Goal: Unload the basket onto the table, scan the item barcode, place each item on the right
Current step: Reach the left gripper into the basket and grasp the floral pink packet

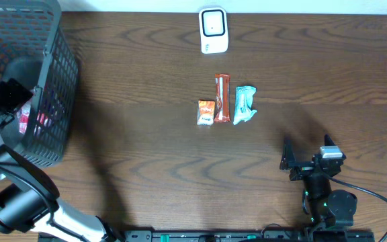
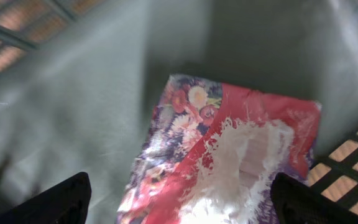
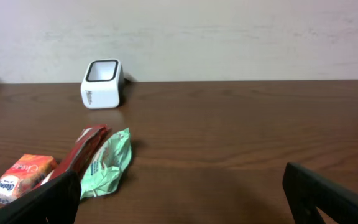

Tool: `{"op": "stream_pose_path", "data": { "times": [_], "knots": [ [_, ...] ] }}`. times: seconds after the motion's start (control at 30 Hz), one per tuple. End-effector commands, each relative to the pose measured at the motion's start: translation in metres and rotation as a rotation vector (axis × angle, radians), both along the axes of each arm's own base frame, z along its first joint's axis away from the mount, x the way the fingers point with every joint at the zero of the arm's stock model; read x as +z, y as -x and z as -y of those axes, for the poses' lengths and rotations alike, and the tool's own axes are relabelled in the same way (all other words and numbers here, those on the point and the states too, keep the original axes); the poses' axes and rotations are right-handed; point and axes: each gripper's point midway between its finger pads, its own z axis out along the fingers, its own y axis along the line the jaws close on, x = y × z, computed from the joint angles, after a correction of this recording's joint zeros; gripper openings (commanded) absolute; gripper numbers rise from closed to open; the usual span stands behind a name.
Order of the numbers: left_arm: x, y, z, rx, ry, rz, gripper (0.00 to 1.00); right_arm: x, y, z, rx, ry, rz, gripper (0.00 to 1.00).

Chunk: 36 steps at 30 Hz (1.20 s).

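Red and purple flowered plastic packet [image 2: 229, 149] with a large white patch lies flat on the grey floor of the dark grey plastic mesh basket [image 1: 62, 101], which stands at the far left of the brown wooden table [image 1: 146, 148]. One edge of the packet is near the basket's grid wall. The left gripper [image 2: 182, 202] hangs inside the basket, directly above the packet. Its two black fingers [image 2: 61, 199] stand wide apart, one on each side of the packet. On the one side a strip of bare floor shows between finger and packet, so the packet is not held.

The white box-shaped barcode scanner [image 1: 213, 30] with a black-framed window stands at the far edge of the table, well apart from the basket. Near the middle of the table three things lie side by side: a small orange carton [image 1: 205, 112], a long red-brown bar wrapper [image 1: 222, 98] and a crumpled pale green pouch [image 1: 244, 105].

The right gripper [image 3: 185, 193] is low over the near right part of the table. Its jaws are spread wide and hold nothing, and it faces the three things and the scanner.
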Motion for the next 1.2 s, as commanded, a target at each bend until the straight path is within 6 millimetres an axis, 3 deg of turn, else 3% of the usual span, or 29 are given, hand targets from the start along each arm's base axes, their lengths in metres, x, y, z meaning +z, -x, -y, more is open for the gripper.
{"op": "stream_pose_path", "data": {
  "times": [0.0,0.23,0.3,0.33,0.43,0.47,0.57,0.73,0.87,0.9,1.1,1.17],
  "knots": [
    [-0.014,-0.006,0.010,-0.046,0.067,0.001,0.93,-0.001,0.000,0.002,-0.005,0.015,-0.001,0.99],
    [-0.059,0.012,0.015,-0.029,0.128,-0.140,0.92,-0.001,0.000,0.002,-0.005,0.015,-0.001,0.99],
    [-0.071,0.017,0.018,-0.029,0.156,-0.175,0.73,-0.001,0.000,0.002,-0.004,0.015,-0.001,0.99],
    [-0.076,0.018,0.019,-0.029,0.167,-0.188,0.50,-0.001,0.000,0.002,-0.005,0.015,-0.001,0.99],
    [-0.081,0.020,0.021,-0.028,0.177,-0.200,0.13,-0.001,0.000,0.002,-0.004,0.015,-0.001,0.99],
    [-0.079,0.019,0.020,-0.028,0.174,-0.196,0.08,-0.001,0.000,0.002,-0.005,0.015,-0.001,0.99],
    [-0.065,0.014,0.016,-0.024,0.150,-0.165,0.07,-0.001,0.000,0.002,-0.005,0.015,-0.001,0.99],
    [-0.007,-0.003,0.003,0.039,0.067,-0.027,0.07,-0.001,0.000,0.002,-0.005,0.015,-0.001,0.99],
    [0.068,-0.016,-0.007,0.100,-0.033,0.165,0.07,-0.001,0.000,0.002,-0.005,0.015,-0.001,0.99],
    [0.100,-0.021,-0.005,0.100,-0.064,0.256,0.07,-0.001,0.000,0.002,-0.005,0.015,-0.001,0.99],
    [0.224,-0.030,0.029,-0.037,-0.154,0.636,0.07,-0.001,0.000,0.002,-0.005,0.015,-0.001,0.99],
    [0.255,-0.028,0.043,-0.064,-0.167,0.727,0.07,-0.001,0.000,0.002,-0.005,0.015,-0.001,0.99]
  ]
}}
